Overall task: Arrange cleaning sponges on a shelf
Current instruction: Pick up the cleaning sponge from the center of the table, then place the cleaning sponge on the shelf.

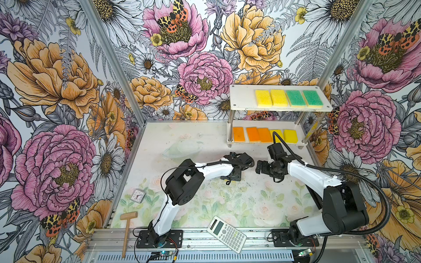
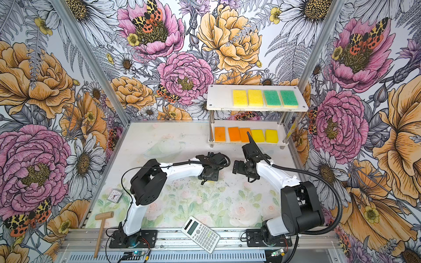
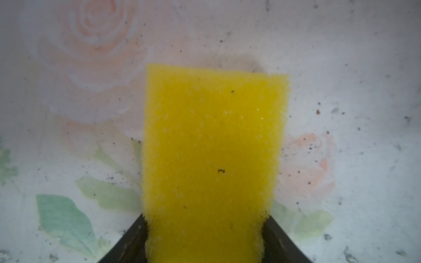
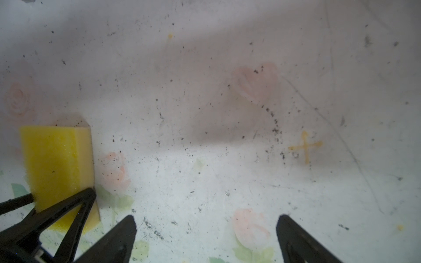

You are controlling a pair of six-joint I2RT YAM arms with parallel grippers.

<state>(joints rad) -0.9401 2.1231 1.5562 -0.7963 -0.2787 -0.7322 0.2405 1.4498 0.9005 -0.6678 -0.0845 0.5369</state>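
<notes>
Left wrist view. Item: yellow sponge (image 3: 211, 148), centre frame, low over the floral mat (image 3: 68, 113), clamped at its sides by left gripper (image 3: 206, 218). Right gripper (image 4: 206, 225): spread, empty. Step: pickup, apparently the last loose sponge. Next: lift and carry to shelf (image 1: 241, 98), upper right in both top views, where the top board's left end looks free.

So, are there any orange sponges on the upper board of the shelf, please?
No, the upper board carries only two yellow sponges and two green-topped sponges.

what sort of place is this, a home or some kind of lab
Most likely a robot test cell, not a home: left arm and right arm bolted to an aluminium rail, floral panels in a metal frame, and a small shelf staged with sponges.
</notes>
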